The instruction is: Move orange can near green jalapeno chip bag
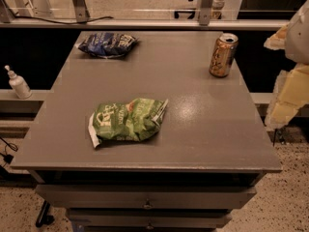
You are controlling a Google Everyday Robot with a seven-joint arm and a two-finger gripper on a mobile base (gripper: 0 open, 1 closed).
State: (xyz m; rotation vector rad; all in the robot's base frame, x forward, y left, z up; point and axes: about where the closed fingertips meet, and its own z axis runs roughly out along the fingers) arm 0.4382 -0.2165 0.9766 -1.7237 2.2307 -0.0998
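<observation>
Three things sit on the grey table (203,129), and left of them all a small white pump bottle (17,82) stands upright on a ledge beside the table. At the table's far left corner lies the dark blue chip bag (107,43), flat and crumpled. Nearer the front edge and left of centre lies the green jalapeno chip bag (126,121), rumpled, its white-edged end pointing left. The orange can (223,55) stands upright near the far right corner (silver top up, pull tab showing), well apart from the green bag and touching nothing but the tabletop. At the right border, off the table's side and apart from the can, hangs the gripper (292,93), seen only as pale yellowish shapes; it holds nothing that shows, and whether it is open or closed I cannot tell.
</observation>
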